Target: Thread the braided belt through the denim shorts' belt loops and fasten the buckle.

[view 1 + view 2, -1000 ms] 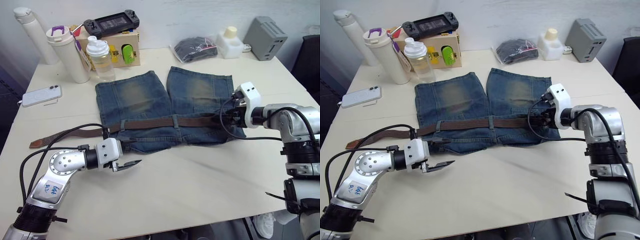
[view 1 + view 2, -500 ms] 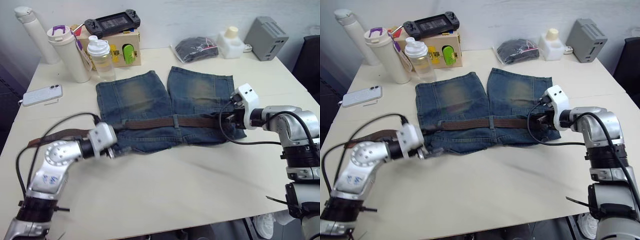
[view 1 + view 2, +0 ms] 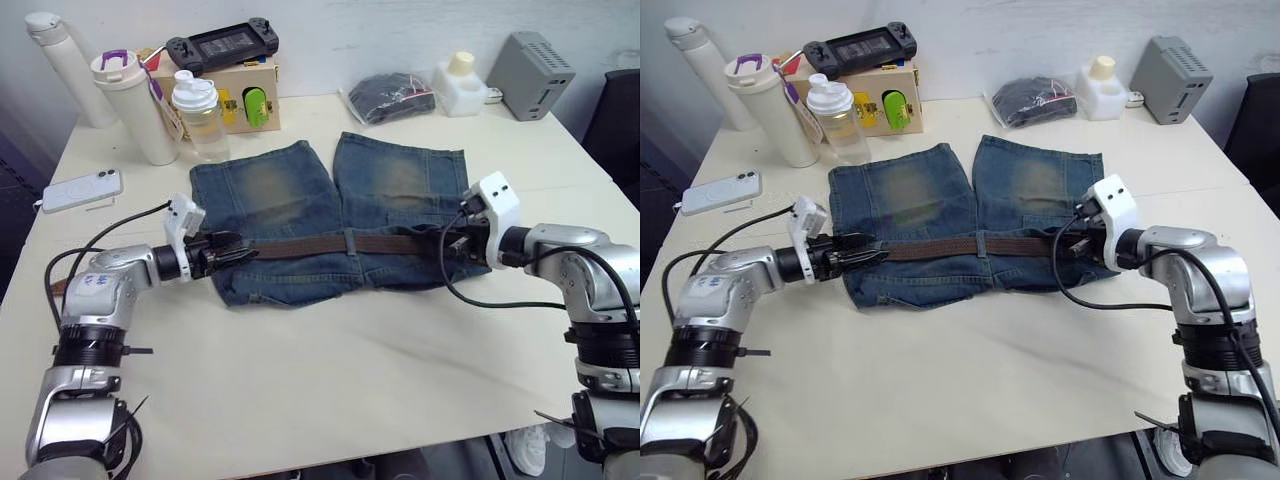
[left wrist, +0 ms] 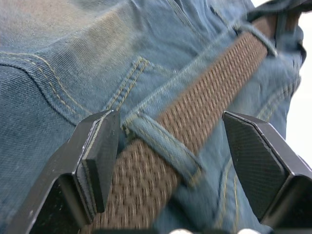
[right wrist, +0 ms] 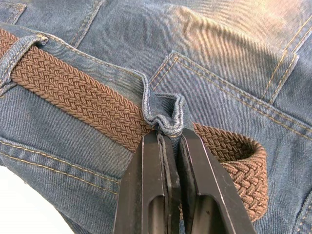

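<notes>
Cream laminate covers the table (image 3: pixel 330 380), which fills most of the head views and ends at a pale wall along the top of the frame; a dark chair edge shows at the far right. Along the back of the table, from upper left, stand a tall white flask (image 3: pixel 62 68), a white tumbler (image 3: pixel 134 108) with a purple loop on its lid, and a clear bottle (image 3: pixel 197 115) holding yellowish liquid. Behind them a small wooden box (image 3: pixel 245 98) carries a black handheld game console (image 3: pixel 222 43) on top. A white phone (image 3: pixel 81 189) lies at the left edge. Toward the upper right sit a clear bag (image 3: pixel 392 97) with dark cloth inside, a white block (image 3: pixel 461 84) and a grey box (image 3: pixel 530 75).

At the centre lie the denim shorts (image 3: pixel 335 220), legs toward the wall and waistband toward the near edge. The braided belt (image 3: pixel 320 244) runs across the waistband, passing under the belt loops (image 4: pixel 163 147). Its far end curls back on itself at the right side of the shorts, seen in the right wrist view; I cannot make out the buckle.

Left gripper (image 3: pixel 228 250) sits at the left end of the waistband, its fingers spread wide on either side of the belt and one loop, gripping nothing. Right gripper (image 5: pixel 168 139) is at the right end of the waistband, its fingers pressed together and pinching a raised loop just above the belt.
</notes>
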Controlling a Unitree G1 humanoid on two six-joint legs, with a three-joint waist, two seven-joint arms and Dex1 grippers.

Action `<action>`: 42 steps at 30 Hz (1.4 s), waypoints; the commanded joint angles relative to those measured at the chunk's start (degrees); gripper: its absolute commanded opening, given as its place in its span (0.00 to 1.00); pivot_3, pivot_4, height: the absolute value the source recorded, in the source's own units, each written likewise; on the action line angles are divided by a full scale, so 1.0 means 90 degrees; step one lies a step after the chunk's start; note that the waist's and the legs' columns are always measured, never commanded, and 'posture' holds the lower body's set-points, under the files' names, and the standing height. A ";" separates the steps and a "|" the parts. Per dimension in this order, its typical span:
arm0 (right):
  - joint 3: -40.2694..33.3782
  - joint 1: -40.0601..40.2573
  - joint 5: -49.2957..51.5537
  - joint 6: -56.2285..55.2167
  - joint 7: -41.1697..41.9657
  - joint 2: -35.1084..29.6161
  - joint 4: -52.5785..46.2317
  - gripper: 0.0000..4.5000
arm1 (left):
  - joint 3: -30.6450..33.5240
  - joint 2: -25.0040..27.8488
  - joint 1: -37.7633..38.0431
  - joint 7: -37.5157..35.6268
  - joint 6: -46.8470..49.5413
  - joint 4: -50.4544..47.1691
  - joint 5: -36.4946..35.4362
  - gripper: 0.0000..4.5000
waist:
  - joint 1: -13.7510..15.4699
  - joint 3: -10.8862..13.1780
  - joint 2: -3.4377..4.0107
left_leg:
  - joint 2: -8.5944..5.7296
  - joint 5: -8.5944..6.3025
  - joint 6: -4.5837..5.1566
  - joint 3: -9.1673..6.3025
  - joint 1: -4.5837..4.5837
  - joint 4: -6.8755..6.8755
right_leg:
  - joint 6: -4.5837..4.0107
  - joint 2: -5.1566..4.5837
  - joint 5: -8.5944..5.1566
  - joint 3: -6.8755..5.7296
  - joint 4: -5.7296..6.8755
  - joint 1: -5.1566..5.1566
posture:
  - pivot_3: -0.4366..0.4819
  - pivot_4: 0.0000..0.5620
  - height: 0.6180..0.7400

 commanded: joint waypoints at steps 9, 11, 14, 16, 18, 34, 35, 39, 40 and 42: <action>-0.0235 0.0087 0.0364 0.0136 -0.0196 0.0059 -0.0534 0.01 | 0.0020 -0.0043 -0.0224 0.0255 0.0049 0.0768 0.0356 0.82 | -0.0003 -0.0001 -0.0001 | -0.0002 0.0000 0.0000 0.0000 -0.0001 0.0001 | 0.0000 -0.0001 0.0000 0.0000 0.0001 -0.0002 | 0.48 0.27 0.59; -0.0232 0.0091 0.0389 0.0138 -0.0221 0.0067 -0.0555 0.01 | -0.0078 -0.0034 -0.0197 0.0245 -0.0089 0.0850 0.0503 0.82 | -0.0008 -0.0001 -0.0001 | -0.0004 0.0001 0.0001 0.0000 -0.0001 0.0001 | 0.0001 -0.0003 0.0000 0.0001 0.0002 -0.0002 | 0.48 0.27 0.59; -0.0231 0.0095 0.0426 0.0132 -0.0263 0.0064 -0.0567 0.00 | -0.0147 -0.0068 -0.0141 0.0201 -0.0252 0.0832 0.0621 0.76 | -0.0005 -0.0001 -0.0001 | -0.0004 0.0001 0.0001 0.0000 0.0001 0.0001 | 0.0001 -0.0003 0.0000 0.0002 0.0004 -0.0001 | 0.48 0.27 0.59; -0.0230 0.0100 0.0445 0.0127 -0.0280 0.0054 -0.0570 0.00 | -0.0143 -0.0098 -0.0127 0.0185 -0.0291 0.0806 0.0636 0.63 | -0.0006 -0.0001 -0.0001 | -0.0004 0.0001 0.0001 0.0000 0.0001 0.0001 | 0.0001 -0.0003 0.0000 0.0002 0.0005 -0.0001 | 0.48 0.27 0.59; -0.0232 0.0093 0.0459 0.0124 -0.0300 0.0051 -0.0567 0.00 | -0.0267 -0.0093 -0.0068 0.0138 -0.0447 0.0760 0.0786 0.43 | -0.0006 -0.0001 -0.0001 | -0.0005 0.0001 0.0001 0.0001 0.0001 0.0001 | 0.0001 -0.0003 0.0000 0.0002 0.0005 -0.0002 | 0.48 0.27 0.59; -0.0380 -0.0090 0.0557 0.0031 -0.0437 0.0096 -0.0461 0.00 | 0.0253 -0.0212 -0.0091 -0.0142 -0.0949 0.0243 0.0332 0.01 | -0.0004 -0.0002 -0.0003 | -0.0007 0.0002 0.0003 0.0000 0.0001 0.0002 | 0.0001 -0.0008 0.0000 0.0001 0.0007 -0.0001 | 0.48 0.27 0.59; -0.0490 -0.0093 0.0632 0.0011 -0.0411 0.0102 -0.0499 0.00 | 0.0441 -0.0219 -0.0087 -0.0166 -0.0833 -0.0011 0.0098 0.01 | -0.0004 -0.0001 -0.0003 | -0.0007 0.0002 0.0003 0.0000 -0.0001 0.0002 | 0.0001 -0.0008 0.0000 0.0000 0.0007 -0.0002 | 0.48 0.27 0.59; -0.0999 0.0214 0.1097 -0.0243 -0.0030 -0.0011 -0.1042 0.00 | 0.0942 -0.0109 0.0300 -0.0184 -0.0447 -0.1175 -0.0530 0.01 | -0.0003 -0.0001 -0.0004 | -0.0007 0.0002 0.0004 -0.0021 -0.0032 0.0016 | 0.0001 -0.0012 0.0001 0.0000 0.0006 -0.0018 | 0.48 0.27 0.59; -0.1177 0.0358 0.1283 -0.0292 0.0105 -0.0039 -0.1267 0.00 | 0.1060 -0.0075 0.0492 -0.0178 -0.0356 -0.1559 -0.0688 0.01 | -0.0003 -0.0001 -0.0004 | -0.0007 0.0002 0.0004 -0.0023 -0.0031 0.0015 | 0.0001 -0.0013 0.0001 0.0001 0.0006 -0.0018 | 0.48 0.27 0.59; -0.1717 0.0734 0.1820 -0.0358 0.0362 -0.0022 -0.1811 0.00 | 0.1302 0.0028 0.1028 -0.0190 -0.0254 -0.2391 -0.0966 0.01 | -0.0011 -0.0001 -0.0004 | -0.0007 0.0002 0.0004 -0.0030 -0.0031 0.0008 | 0.0001 -0.0013 0.0001 0.0002 0.0004 -0.0017 | 0.48 0.27 0.59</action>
